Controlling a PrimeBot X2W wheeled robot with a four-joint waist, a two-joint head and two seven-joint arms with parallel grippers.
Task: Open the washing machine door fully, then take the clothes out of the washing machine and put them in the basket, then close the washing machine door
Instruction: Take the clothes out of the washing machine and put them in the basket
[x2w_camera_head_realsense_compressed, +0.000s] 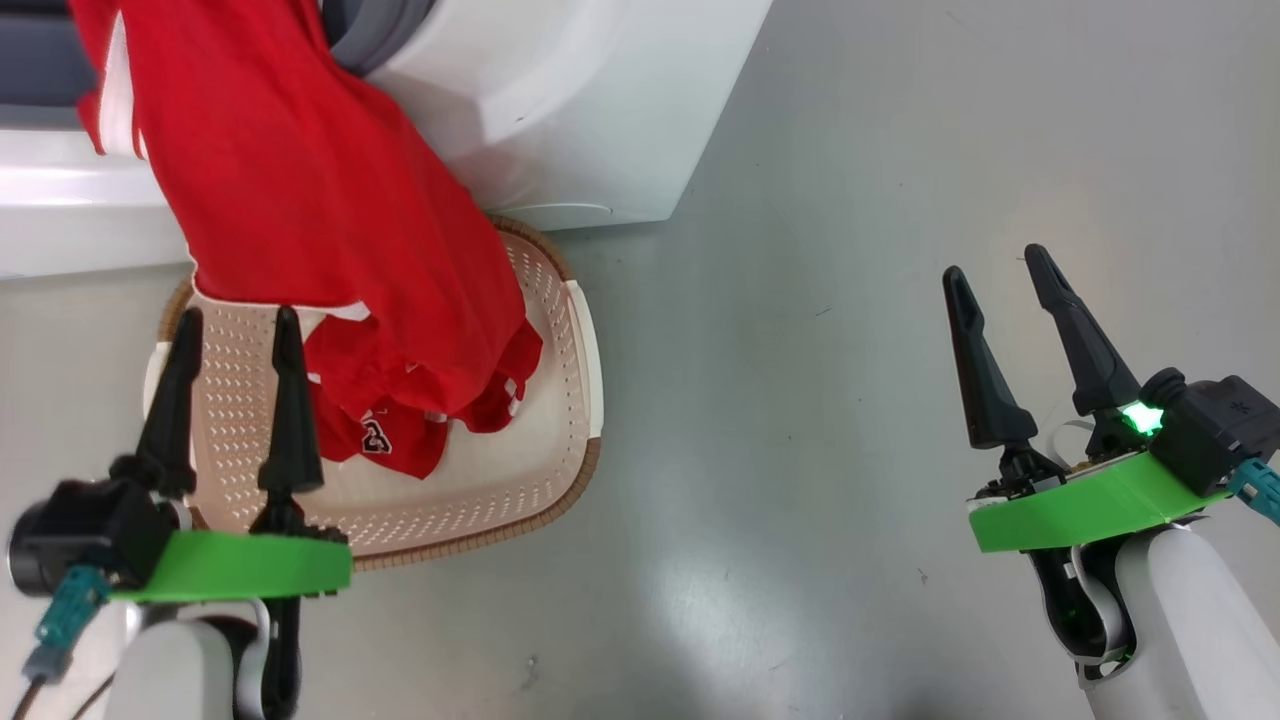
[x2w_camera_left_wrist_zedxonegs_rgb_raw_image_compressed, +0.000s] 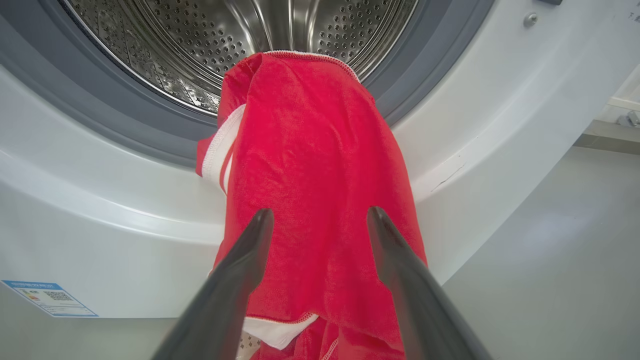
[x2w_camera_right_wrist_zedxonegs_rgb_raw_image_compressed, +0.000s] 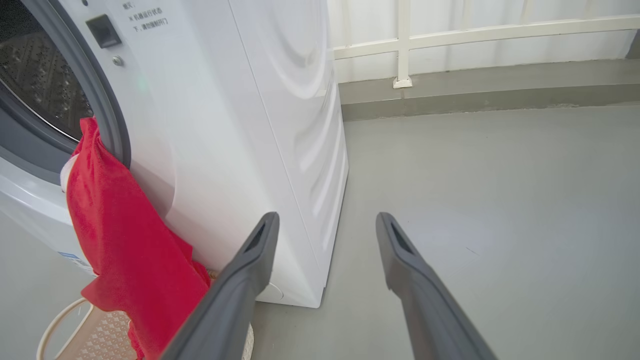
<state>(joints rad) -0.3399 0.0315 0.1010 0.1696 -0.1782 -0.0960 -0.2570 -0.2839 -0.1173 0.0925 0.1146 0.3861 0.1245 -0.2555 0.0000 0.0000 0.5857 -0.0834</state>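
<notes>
Red clothes (x2w_camera_head_realsense_compressed: 330, 200) spill from the drum (x2w_camera_left_wrist_zedxonegs_rgb_raw_image_compressed: 200, 40) over the washer (x2w_camera_head_realsense_compressed: 560, 110) lip, tail down in the basket (x2w_camera_head_realsense_compressed: 590, 360). Left gripper (x2w_camera_head_realsense_compressed: 238, 318) hangs over the basket, fingers spread, holding nothing. Right gripper (x2w_camera_head_realsense_compressed: 995, 262) gapes empty above the floor (x2w_camera_head_realsense_compressed: 800, 400). Blue QR label (x2w_camera_left_wrist_zedxonegs_rgb_raw_image_compressed: 49, 297) sits low on the washer front. The print (x2w_camera_right_wrist_zedxonegs_rgb_raw_image_compressed: 147, 17) by the latch is too small to read.

Basket (x2w_camera_head_realsense_compressed: 480, 492), washer (x2w_camera_head_realsense_compressed: 580, 100) on grey floor (x2w_camera_head_realsense_compressed: 850, 300)

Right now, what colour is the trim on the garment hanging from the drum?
White, on the bright red jersey garment; clearest in left wrist view.
</notes>
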